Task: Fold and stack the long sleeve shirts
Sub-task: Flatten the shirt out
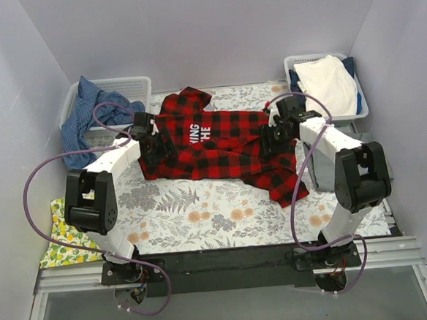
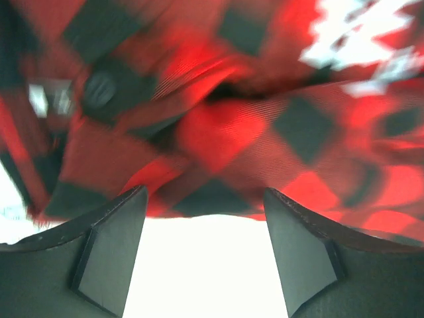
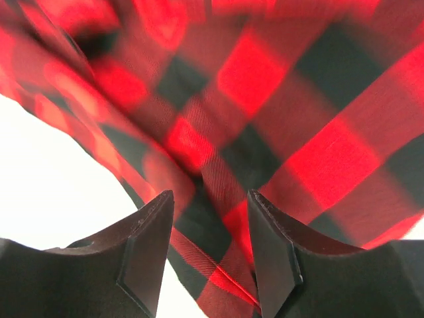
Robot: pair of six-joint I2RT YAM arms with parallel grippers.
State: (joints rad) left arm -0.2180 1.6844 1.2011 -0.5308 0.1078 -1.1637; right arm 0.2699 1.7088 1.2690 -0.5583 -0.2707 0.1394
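The red-and-black plaid shirt [image 1: 223, 141] lies spread across the middle of the floral table cover, with white lettering near its centre. My left gripper [image 1: 151, 140] sits at the shirt's left edge. In the left wrist view its jaws [image 2: 205, 192] are open, and the plaid hem [image 2: 218, 132] lies just ahead of the fingertips. My right gripper [image 1: 274, 137] is over the shirt's right part. In the right wrist view it [image 3: 211, 193] is open, with a fold of plaid cloth [image 3: 265, 112] lying between the fingers. A grey shirt [image 1: 317, 173] lies partly hidden behind the right arm.
A white basket [image 1: 131, 85] at the back left holds blue cloth [image 1: 82, 118]. A basket [image 1: 295, 63] at the back right holds the cream-white and navy pile [image 1: 330, 82]. The lemon-print cloth [image 1: 58, 240] lies at the table's left edge. Walls close in on three sides.
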